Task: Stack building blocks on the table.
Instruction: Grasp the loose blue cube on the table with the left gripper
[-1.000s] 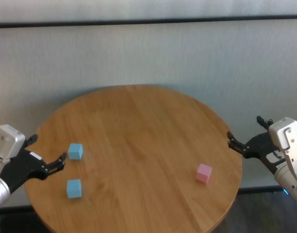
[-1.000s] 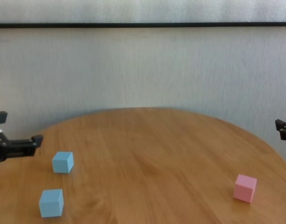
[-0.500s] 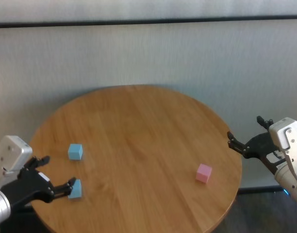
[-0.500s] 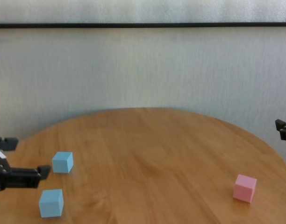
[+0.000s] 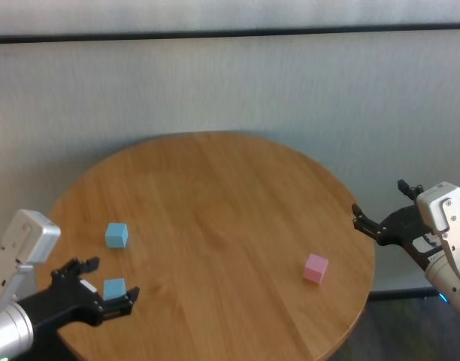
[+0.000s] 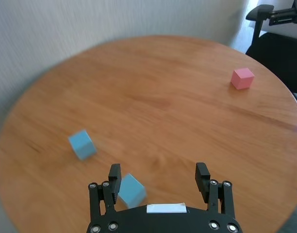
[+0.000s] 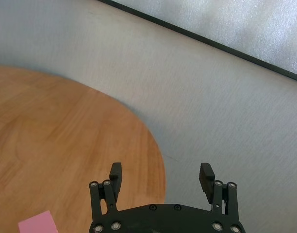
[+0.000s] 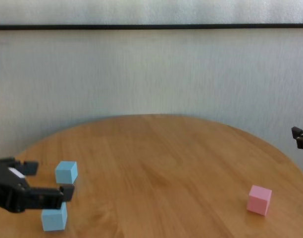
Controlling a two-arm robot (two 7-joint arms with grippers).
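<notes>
Three building blocks lie apart on the round wooden table (image 5: 215, 195). Two are light blue, one farther back (image 5: 116, 235) (image 8: 66, 172) and one nearer the front edge (image 5: 114, 288) (image 8: 54, 219). The pink block (image 5: 316, 268) (image 8: 259, 200) lies at the right. My left gripper (image 5: 112, 277) (image 8: 47, 179) is open and sits just over the nearer blue block. In the left wrist view that block (image 6: 130, 190) shows between the fingers, close beside one finger (image 6: 114, 173). My right gripper (image 5: 379, 201) (image 7: 160, 172) hangs open beyond the table's right edge, holding nothing.
A pale wall with a dark rail runs behind the table. Bare wood spans the middle between the blue blocks and the pink one. A dark chair (image 6: 272, 48) stands off the table's far side in the left wrist view.
My left gripper has swung from beside the farther blue block toward the table's front, ending over the nearer blue block. The blocks and the right arm have stayed put.
</notes>
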